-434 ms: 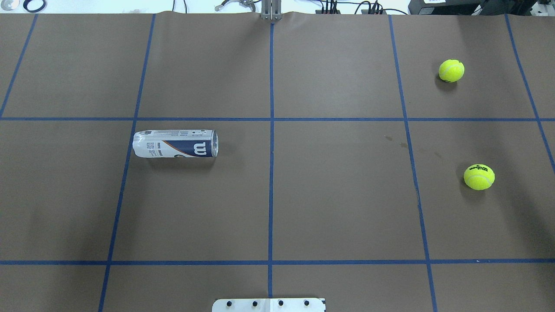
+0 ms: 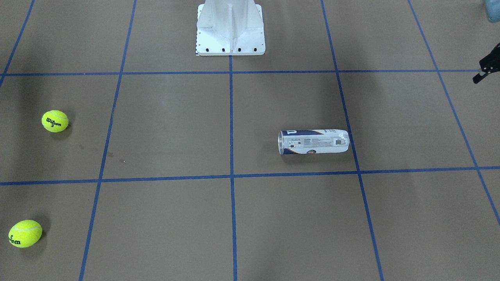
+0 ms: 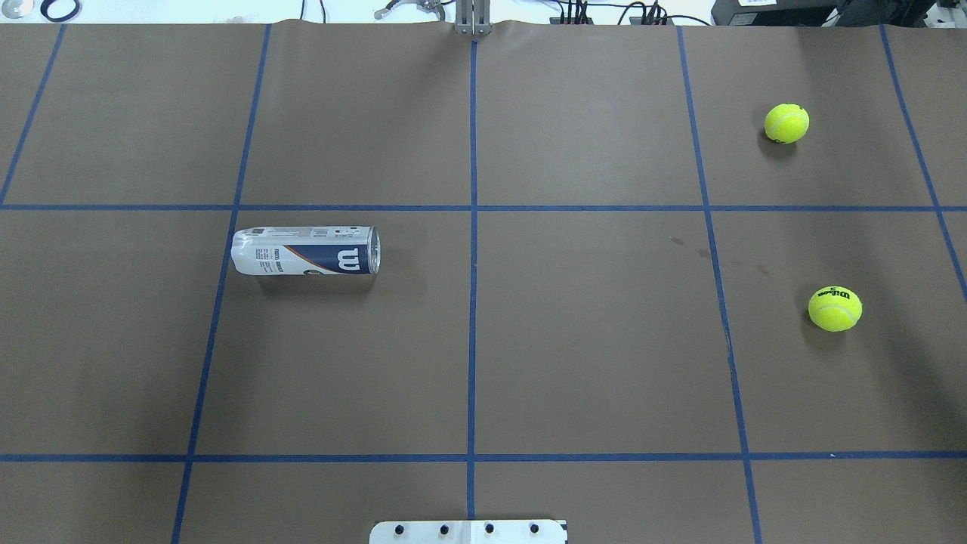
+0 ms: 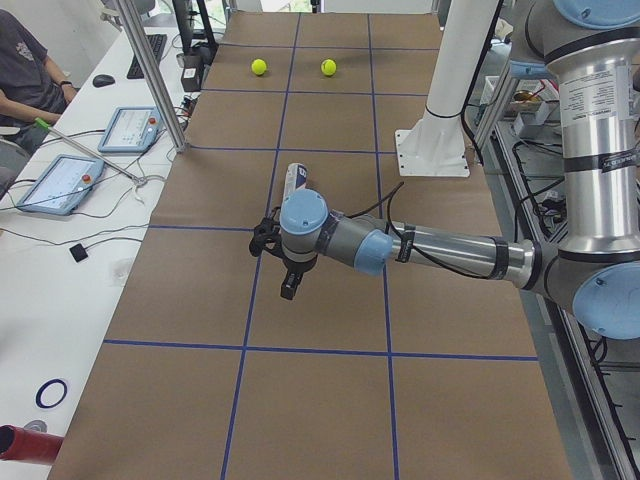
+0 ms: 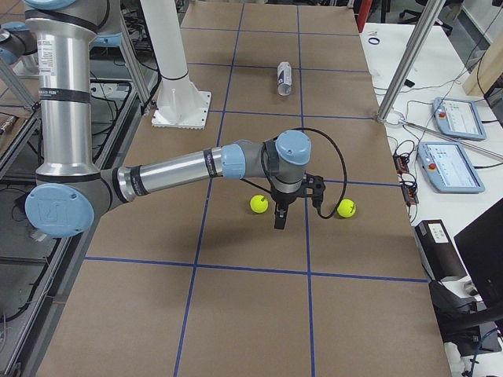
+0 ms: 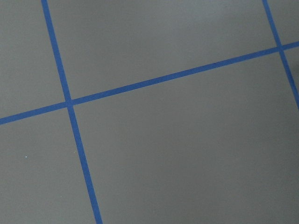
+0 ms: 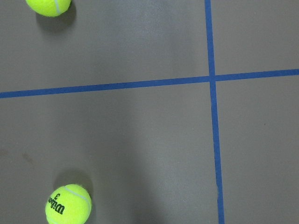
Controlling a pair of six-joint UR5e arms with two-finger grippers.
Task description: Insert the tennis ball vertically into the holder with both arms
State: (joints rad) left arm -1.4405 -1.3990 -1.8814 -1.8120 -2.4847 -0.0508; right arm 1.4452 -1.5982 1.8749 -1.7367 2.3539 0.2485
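The holder (image 3: 306, 251) is a clear can with a white and navy label. It lies on its side on the left half of the table, its silver-rimmed mouth toward the centre; it also shows in the front view (image 2: 313, 141). Two yellow tennis balls (image 3: 786, 123) (image 3: 835, 308) rest on the right half. The left gripper (image 4: 287, 275) hovers above the table, short of the holder toward the table's left end; only a black edge of it shows in the front view (image 2: 485, 69). The right gripper (image 5: 279, 216) hovers past the two balls (image 5: 258, 203) (image 5: 346, 208), toward the table's right end. Both grippers are open.
The white pedestal base (image 2: 230, 31) stands at the robot's edge, mid-table. Blue tape lines (image 3: 472, 227) grid the brown table cover. An operator (image 4: 25, 70) and tablets (image 4: 60, 182) are beside the far long edge.
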